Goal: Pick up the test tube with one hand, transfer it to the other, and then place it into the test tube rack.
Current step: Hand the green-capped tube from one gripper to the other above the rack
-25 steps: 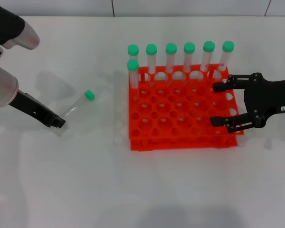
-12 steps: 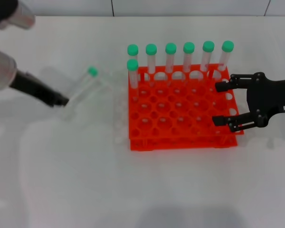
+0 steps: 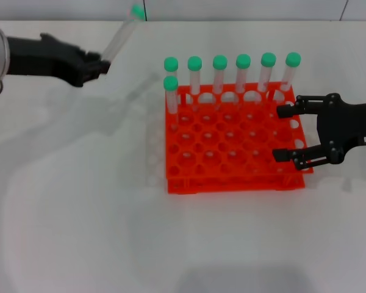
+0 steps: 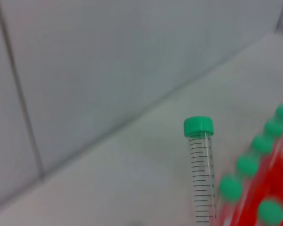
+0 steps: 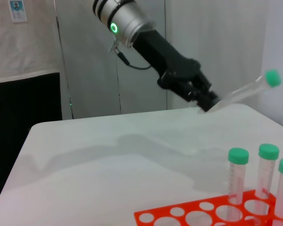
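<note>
The left end effector [image 3: 96,65] was clenched on the bottom end of the test tube [image 3: 121,35], holding it in the air well off the desk [image 3: 79,213], up and to the left of the orange rack [image 3: 232,177]. The tube slanted upward from the grip, its green cap [image 3: 138,10] topmost and pointing toward the back wall. In the right wrist view the same tube [image 5: 240,94] stuck out from the black fingers [image 5: 205,101] at a shallow tilt, most of its length free.

The right end effector [image 3: 287,133] hovered over the rack's right edge with its fingers spread and nothing between them, near the last of the seven capped tubes [image 3: 219,76] standing in the rack.

The tube looked light, stiff and smooth-walled, so it would probably slip or pivot under a loose pinch. The bare middle of the barrel, just below the cap, seemed the sensible place for the receiving grip, leaving the round bottom clear for the hole. Thin plastic likely tolerates only moderate squeeze.
</note>
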Tool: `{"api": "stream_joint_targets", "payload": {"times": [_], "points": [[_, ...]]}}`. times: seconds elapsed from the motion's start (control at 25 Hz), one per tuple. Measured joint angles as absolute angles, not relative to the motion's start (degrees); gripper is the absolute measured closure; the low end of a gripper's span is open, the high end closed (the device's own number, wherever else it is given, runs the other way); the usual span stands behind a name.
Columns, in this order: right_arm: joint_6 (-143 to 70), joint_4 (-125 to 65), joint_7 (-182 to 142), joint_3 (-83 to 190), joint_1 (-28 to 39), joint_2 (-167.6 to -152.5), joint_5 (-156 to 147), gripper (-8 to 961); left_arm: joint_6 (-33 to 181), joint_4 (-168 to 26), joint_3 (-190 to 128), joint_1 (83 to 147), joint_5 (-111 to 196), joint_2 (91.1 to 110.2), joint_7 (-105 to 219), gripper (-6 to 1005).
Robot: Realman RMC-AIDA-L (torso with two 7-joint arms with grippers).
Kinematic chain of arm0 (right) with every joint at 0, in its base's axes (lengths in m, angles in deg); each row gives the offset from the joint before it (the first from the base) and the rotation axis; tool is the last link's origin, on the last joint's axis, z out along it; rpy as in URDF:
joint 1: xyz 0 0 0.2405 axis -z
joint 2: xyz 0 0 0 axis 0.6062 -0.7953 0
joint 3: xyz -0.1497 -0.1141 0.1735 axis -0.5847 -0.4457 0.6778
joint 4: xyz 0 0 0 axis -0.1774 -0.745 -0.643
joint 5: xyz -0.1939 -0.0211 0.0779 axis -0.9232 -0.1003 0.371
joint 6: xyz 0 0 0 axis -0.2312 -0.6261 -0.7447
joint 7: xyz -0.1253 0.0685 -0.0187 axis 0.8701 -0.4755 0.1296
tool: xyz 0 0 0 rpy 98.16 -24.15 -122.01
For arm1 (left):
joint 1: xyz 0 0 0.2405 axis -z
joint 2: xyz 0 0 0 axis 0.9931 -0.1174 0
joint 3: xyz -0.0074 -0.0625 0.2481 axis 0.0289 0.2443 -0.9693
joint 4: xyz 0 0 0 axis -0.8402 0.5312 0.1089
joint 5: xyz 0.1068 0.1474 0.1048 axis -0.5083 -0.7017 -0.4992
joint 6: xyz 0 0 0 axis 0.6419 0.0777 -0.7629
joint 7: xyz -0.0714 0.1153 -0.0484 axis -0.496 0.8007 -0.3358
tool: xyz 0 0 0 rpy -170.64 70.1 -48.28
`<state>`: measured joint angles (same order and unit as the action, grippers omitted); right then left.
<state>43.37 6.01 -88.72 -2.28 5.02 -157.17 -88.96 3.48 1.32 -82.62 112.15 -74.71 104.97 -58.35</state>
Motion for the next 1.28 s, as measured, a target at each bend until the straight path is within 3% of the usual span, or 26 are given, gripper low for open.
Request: {"api": "stream_joint_targets", "payload": {"times": [0.24,0.36,0.44,0.6,0.76,0.96,1.28], "points": [[43.4,6.0,-88.6,-2.3,5.1,-157.46,-89.0,84,5.4,-3.7,-81.9,110.3,-58.1,104.62,-45.8,817],[43.4,6.0,-88.4,-2.3,5.1,-157.77,-89.0,84,4.5,-10.3,-81.3,111.2,-50.5,103.49,-40.5,817],[43.3,6.0,-88.1,-2.3,5.0,-158.01,-89.0,84,3.0,-15.7,-80.8,112.8,-47.0,102.42,-37.1,817],[43.3,6.1,-88.0,-2.3,4.7,-158.18,-88.8,84,-1.6,-34.0,-79.7,119.8,-41.2,98.01,-29.3,817],[43.3,6.8,-88.0,-2.3,4.6,-158.46,-88.8,85,-4.7,-45.9,-80.0,125.1,-41.5,95.00,-24.9,816],[43.3,8.1,-88.2,-2.2,5.0,-158.62,-88.7,85,-5.3,-46.5,-80.4,127.5,-48.4,95.41,-25.0,816],[43.0,7.5,-88.4,-2.1,5.1,-157.39,-89.1,85,-3.3,-46.6,-80.3,129.0,-53.2,96.46,-26.5,816]]}}
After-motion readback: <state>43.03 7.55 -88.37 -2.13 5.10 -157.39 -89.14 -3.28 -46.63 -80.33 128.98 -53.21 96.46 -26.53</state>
